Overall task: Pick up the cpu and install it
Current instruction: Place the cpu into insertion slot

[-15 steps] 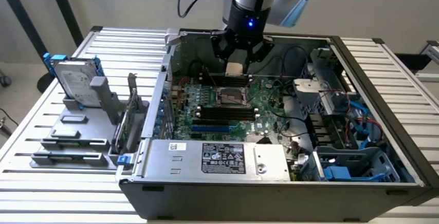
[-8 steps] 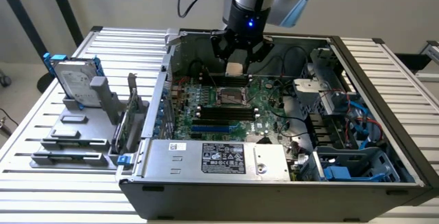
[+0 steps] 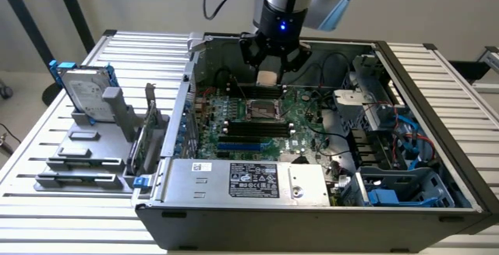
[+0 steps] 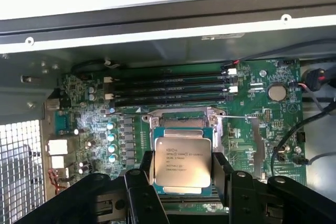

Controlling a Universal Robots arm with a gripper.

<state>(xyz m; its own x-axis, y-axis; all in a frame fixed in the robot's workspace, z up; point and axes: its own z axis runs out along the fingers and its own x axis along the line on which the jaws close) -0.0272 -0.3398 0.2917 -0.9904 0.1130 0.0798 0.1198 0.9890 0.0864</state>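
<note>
Cpu [image 4: 182,163] in pincer [image 3: 269,75], clear above socket [image 3: 263,110]

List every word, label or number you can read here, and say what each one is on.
No text reads clearly enough to quote.
cpu, metal top: several printed lines, too blurred to read.
Black label on the power supply housing: white print, too small to read.
White sticker beside it: too small to read.
Hard drive label: too small to read.

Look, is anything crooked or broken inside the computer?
Nothing stands out. The small square silver-topped chip sits straight in the black claw, held over the green circuit board near its open metal-framed socket.
</note>
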